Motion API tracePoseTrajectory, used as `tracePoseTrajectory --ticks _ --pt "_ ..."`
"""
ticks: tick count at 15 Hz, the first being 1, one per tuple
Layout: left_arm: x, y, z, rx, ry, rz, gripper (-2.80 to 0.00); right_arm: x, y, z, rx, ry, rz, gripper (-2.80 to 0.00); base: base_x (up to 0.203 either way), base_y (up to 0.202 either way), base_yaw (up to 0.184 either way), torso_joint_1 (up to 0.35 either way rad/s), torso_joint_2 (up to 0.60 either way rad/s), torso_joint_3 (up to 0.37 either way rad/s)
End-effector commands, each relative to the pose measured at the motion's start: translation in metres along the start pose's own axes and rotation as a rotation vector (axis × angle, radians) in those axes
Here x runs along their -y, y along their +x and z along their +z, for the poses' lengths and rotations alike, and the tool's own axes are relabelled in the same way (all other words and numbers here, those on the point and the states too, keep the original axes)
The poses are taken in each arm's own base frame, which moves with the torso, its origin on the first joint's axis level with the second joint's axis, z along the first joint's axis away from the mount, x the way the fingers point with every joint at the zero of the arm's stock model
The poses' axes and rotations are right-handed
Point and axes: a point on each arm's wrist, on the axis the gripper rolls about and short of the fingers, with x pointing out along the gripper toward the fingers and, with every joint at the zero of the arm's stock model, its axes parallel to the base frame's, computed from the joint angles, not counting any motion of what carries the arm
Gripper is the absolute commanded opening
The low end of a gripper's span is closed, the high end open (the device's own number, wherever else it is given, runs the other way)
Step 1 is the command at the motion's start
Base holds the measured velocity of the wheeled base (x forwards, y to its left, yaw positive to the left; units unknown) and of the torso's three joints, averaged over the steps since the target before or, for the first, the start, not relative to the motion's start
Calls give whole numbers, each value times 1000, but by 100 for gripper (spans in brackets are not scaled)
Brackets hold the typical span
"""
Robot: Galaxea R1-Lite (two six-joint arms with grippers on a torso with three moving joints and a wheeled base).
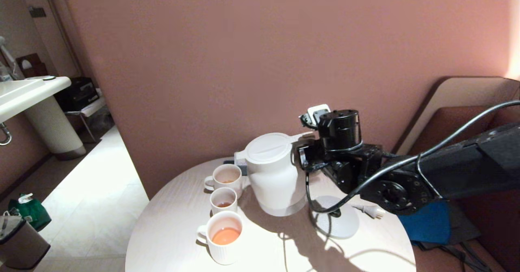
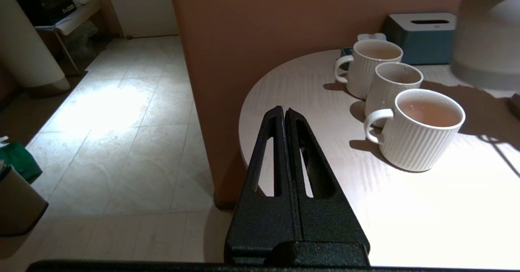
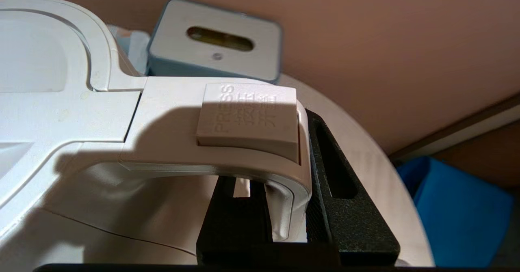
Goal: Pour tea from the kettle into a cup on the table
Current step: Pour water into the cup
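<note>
Right claw (image 3: 284,207) clamped the handle of the kettle (image 1: 276,174), held just off its base (image 1: 339,223) beside three cups on the surface (image 1: 183,231). Tilting slowly, spout (image 1: 239,156) over the far cup (image 1: 226,177), would limit splashing. Left claw (image 2: 285,115), pressed closed and empty, waited at the surface's edge. The kettle's tea level stayed hidden.

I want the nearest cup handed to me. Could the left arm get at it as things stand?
Probably yes. The left tool, shut, hangs off the table edge, with bare tabletop between it and the nearest cup. The right tool grips the kettle farther back.
</note>
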Motion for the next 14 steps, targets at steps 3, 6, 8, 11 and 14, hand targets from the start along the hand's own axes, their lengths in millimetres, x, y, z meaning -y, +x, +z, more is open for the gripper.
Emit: tracePoseTrajectory --ticks 3,6,8,11,14 --pt "0 0 0 0 -1 1 -280 -26 25 -15 -25 -29 -1 -280 0 0 0 0 0 0" --pt "0 0 0 0 -1 1 -280 -33 33 -17 -23 -65 -1 -280 0 0 0 0 0 0" --pt "0 0 0 0 -1 1 -280 -36 39 -18 -20 -97 -8 -280 0 0 0 0 0 0" --pt "0 0 0 0 -1 1 -280 -39 43 -11 0 -131 -11 -280 0 0 0 0 0 0" --pt "0 0 0 0 -1 1 -280 -43 49 -9 10 -168 -23 -280 0 0 0 0 0 0"
